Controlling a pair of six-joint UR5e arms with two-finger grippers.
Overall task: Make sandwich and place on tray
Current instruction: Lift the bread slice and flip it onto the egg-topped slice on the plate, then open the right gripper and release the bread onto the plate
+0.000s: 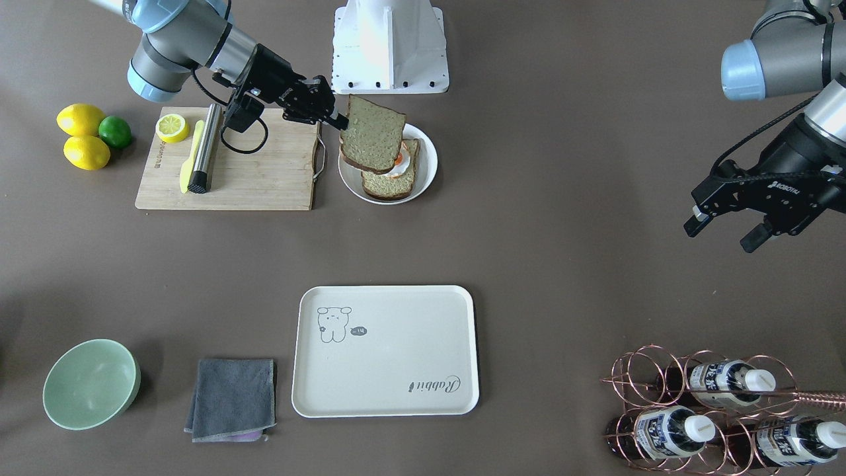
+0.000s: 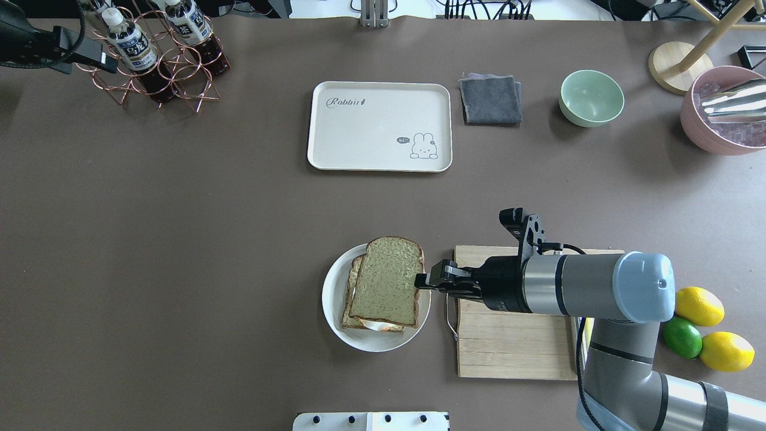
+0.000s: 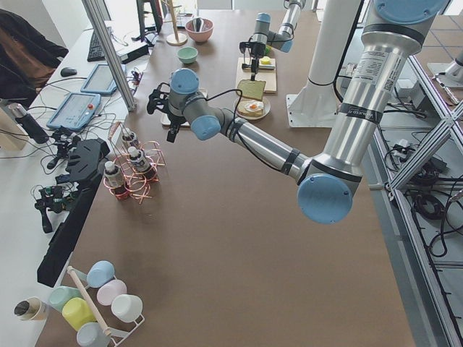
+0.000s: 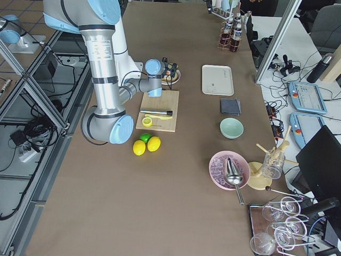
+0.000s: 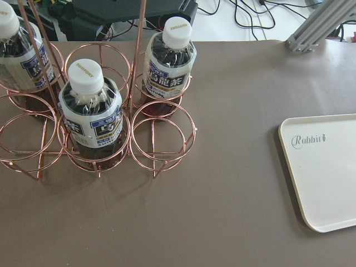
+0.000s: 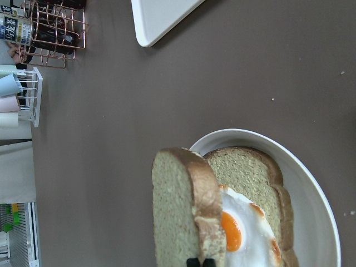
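Overhead exterior view, read from left to right. At far left the left gripper (image 1: 720,233) hangs above the table with its fingers spread wide and nothing between them, apparently parked out of the way. Just beside it stands one copper wire rack (image 2: 179,72) holding three dark tea bottles with white caps (image 5: 90,111). Toward the middle, one flat cream rectangular tray (image 2: 371,129) lies bare, probably left free to receive the sandwich. Well apart from it, one round white plate (image 2: 332,299) carries the unfinished sandwich: one slice of pale brown-crusted toy bread (image 6: 245,169) lying flat and one white-and-orange toy fried egg (image 6: 245,239) on top of it. A second matching slice (image 2: 386,290) is held tilted over the egg, making two slices in all. The right gripper (image 2: 423,280) has its fingers pinched tight on that slice's crust edge, a hold that likely lets it lower the bread as a lid. Further right are one folded grey cloth (image 2: 489,100), one wooden cutting board (image 2: 508,347), one pale green bowl (image 2: 591,97), two whole yellow lemons (image 2: 699,305) and one green lime (image 2: 682,337).
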